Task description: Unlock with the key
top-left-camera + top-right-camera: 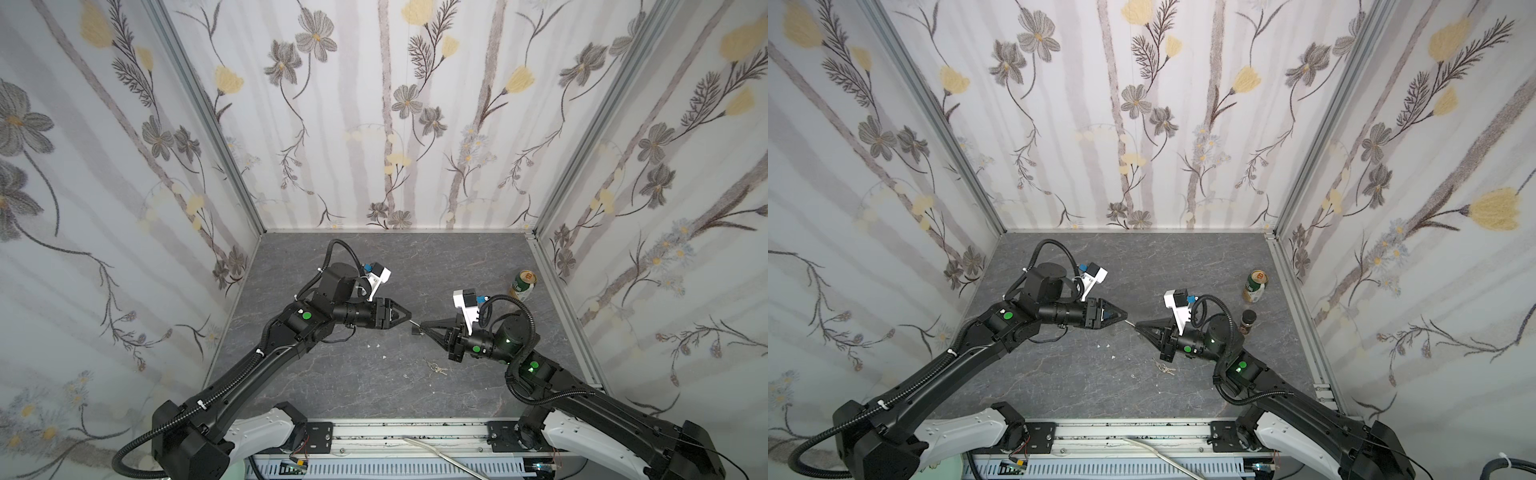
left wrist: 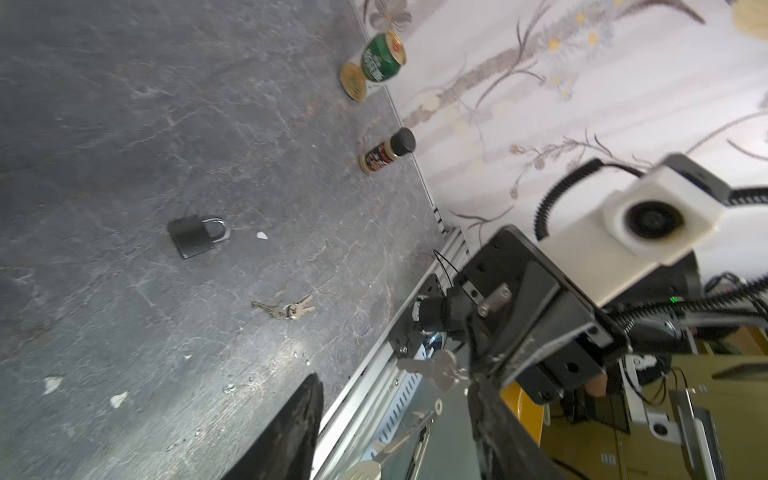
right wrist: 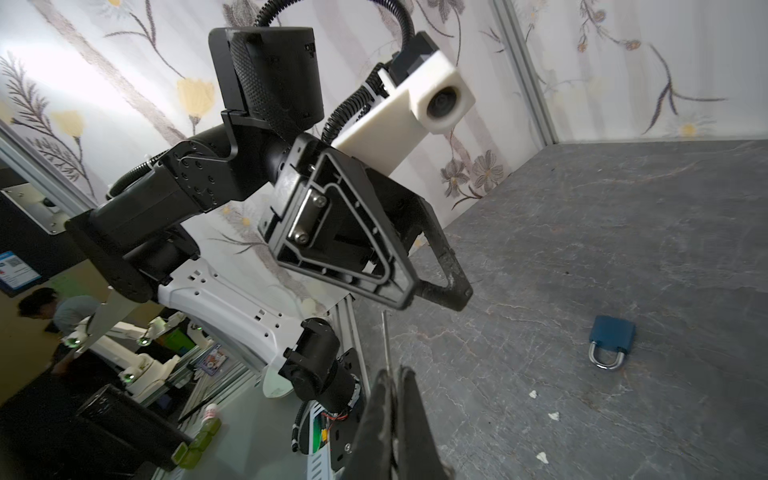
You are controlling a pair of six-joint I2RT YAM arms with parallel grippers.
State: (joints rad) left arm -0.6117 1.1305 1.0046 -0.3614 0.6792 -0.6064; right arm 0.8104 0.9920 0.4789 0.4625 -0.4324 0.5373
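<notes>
A small silver key (image 2: 432, 368) sticks out of my right gripper (image 3: 392, 374), whose jaws are shut flat on it; only its thin edge (image 3: 385, 340) shows in the right wrist view. My left gripper (image 2: 395, 399) stands open, its fingers wide apart on either side of the key and holding nothing. In both top views the two grippers meet tip to tip above the middle of the table, left gripper (image 1: 409, 314) facing right gripper (image 1: 423, 324), with the key (image 1: 414, 323) between them. The dark padlock (image 2: 197, 235) lies flat on the table below, its shackle closed.
A ring with several spare keys (image 1: 434, 368) lies on the grey table nearer the front. A green can (image 1: 523, 284) and a small dark-capped bottle (image 1: 1248, 322) stand by the right wall. White scraps (image 1: 376, 345) dot the table.
</notes>
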